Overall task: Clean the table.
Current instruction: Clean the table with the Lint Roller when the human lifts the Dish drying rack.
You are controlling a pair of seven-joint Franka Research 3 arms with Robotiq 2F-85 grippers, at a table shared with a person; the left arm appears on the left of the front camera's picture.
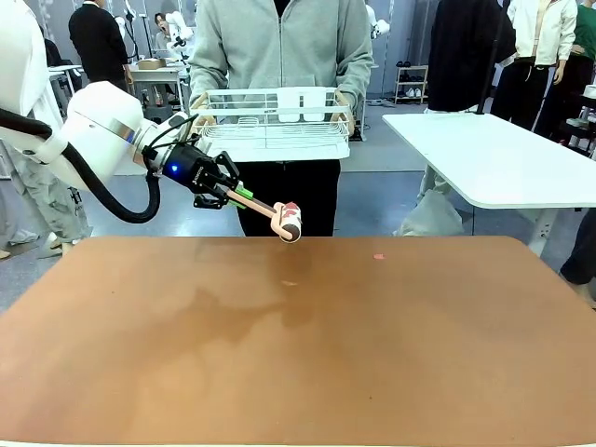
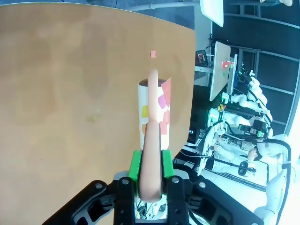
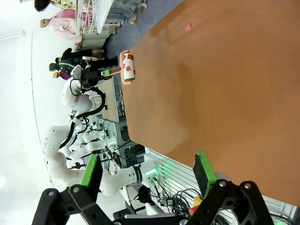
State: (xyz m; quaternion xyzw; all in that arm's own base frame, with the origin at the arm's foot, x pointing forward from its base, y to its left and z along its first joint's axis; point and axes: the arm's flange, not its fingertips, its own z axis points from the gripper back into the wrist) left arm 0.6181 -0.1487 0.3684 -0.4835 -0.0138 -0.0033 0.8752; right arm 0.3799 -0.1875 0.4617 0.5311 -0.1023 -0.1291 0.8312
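Left gripper (image 2: 151, 166) clamped on a lint roller's (image 1: 287, 222) handle; right gripper (image 3: 147, 169) spread apart, holding nothing.
The roller head, flecked with paper scraps, is held above the far edge of the reddish-brown table (image 1: 298, 354); a pink scrap (image 1: 378, 256) lies nearby. Beyond, a person holds a white dish rack (image 1: 275, 126).

Black left pincer (image 1: 233, 196) (pads (image 1: 240, 202) seemingly green)

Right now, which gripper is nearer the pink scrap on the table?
Left. The left gripper holds a roller at the far edge near the scrap; right gripper is across the table.
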